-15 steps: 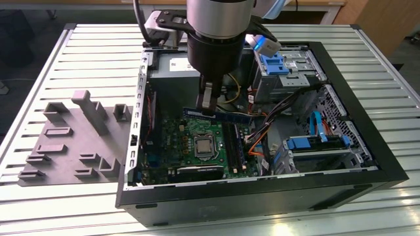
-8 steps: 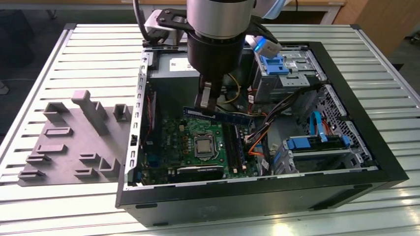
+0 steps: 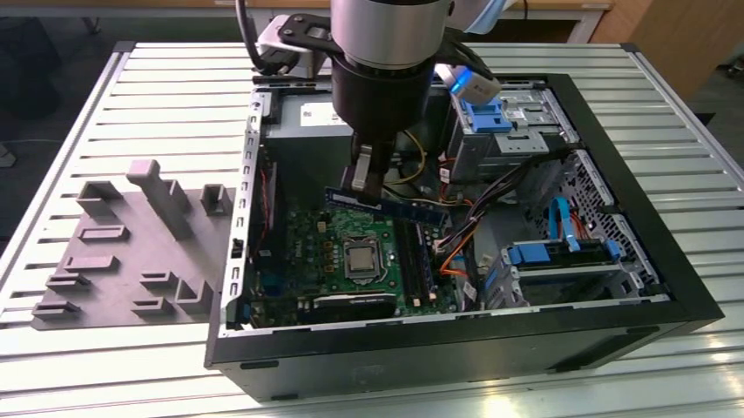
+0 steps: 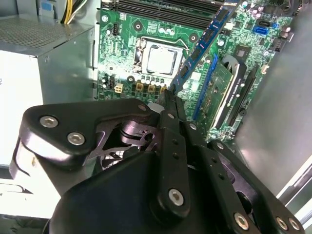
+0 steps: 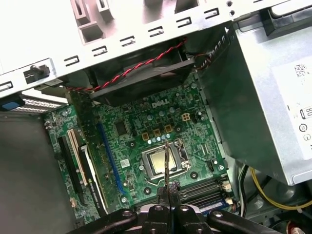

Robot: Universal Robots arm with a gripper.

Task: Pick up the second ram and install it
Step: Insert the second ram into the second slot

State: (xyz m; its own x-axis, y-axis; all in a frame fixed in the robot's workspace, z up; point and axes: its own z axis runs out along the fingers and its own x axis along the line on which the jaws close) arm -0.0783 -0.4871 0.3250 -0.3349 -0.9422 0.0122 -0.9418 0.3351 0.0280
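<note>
Dark-blue and lined with black chips, the second ram (image 3: 407, 206) sits just above the centre of the exterior view, inside the open computer case (image 3: 465, 348) and over the green motherboard (image 3: 308, 252). Your gripper (image 3: 365, 187) comes down from the top of that frame. Its fingers are pressed together on the stick near the end toward the exterior view's left, and the rest juts out toward the exterior view's right.

In the second wrist view you see the stick slanting away from the fingertips (image 4: 171, 100), passing just beside the processor socket (image 4: 162, 59). The black memory slots (image 4: 161, 9) lie beyond it. The stick looks to hang clear of the board, though from these angles I cannot say for sure that nothing touches.

The grey power-supply box (image 3: 305, 109) stands behind the gripper, toward the top of the exterior view. The grey holder tray (image 3: 128, 252) lies on the slatted table (image 3: 117, 366) at the exterior view's left, well apart from the case's inside.
</note>
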